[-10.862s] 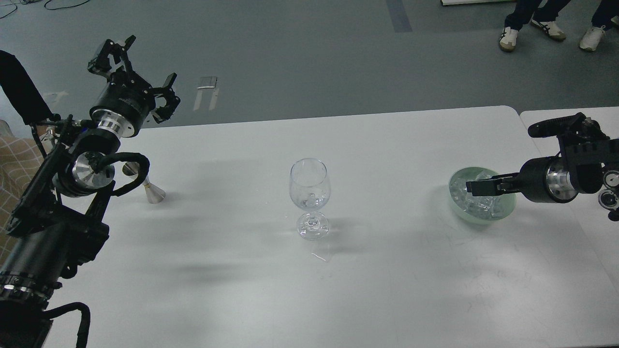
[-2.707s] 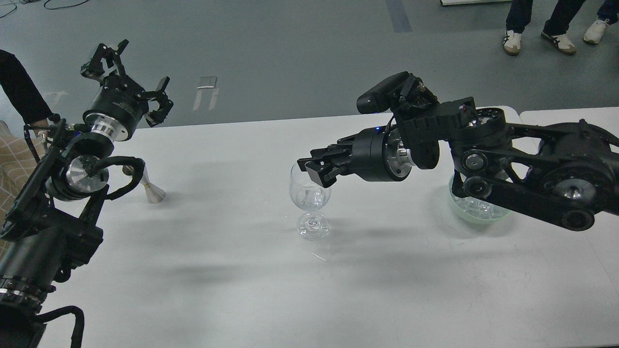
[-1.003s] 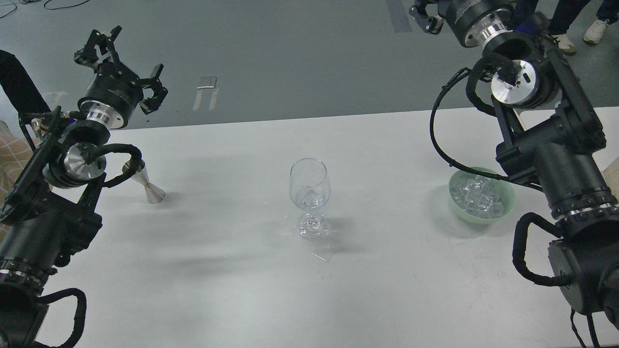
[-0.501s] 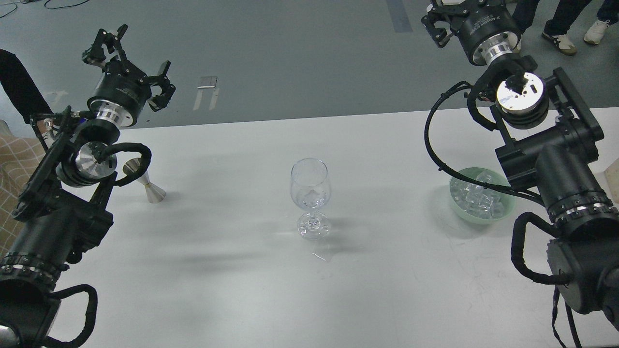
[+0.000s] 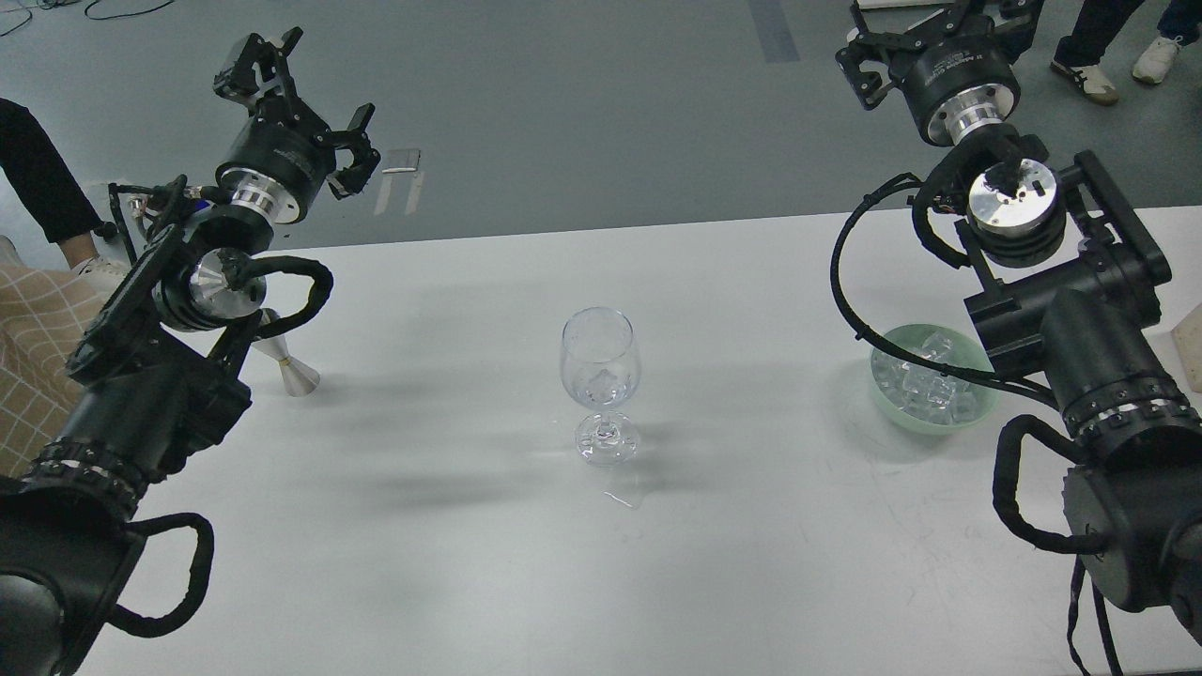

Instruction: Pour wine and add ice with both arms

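Where the white worktop fills the lower and middle frame, a clear stemmed wine glass stands upright at centre, well apart from both arms. One ice cube sits low in its bowl; whether wine lies beneath it cannot be told (the liquid is too clear to make out).

Item, right of centre: pale green bowl, holding a heap of ice cubes, partly hidden by the right arm and its black cable.

Item, left of centre: small silver double-cone jigger, upright on the worktop, its upper part hidden behind the left arm.

Item, upper left of frame: left pincer, raised over the grey floor beyond the worktop's far edge, fingers spread apart and holding nothing.

Item, upper right of frame: right pincer, likewise raised above the floor, partly cut off by the top edge; fingers apart, nothing between them.

Item, top right corner: legs and shoes of bystanders.

Item, left edge: a dark sleeve and checked fabric.
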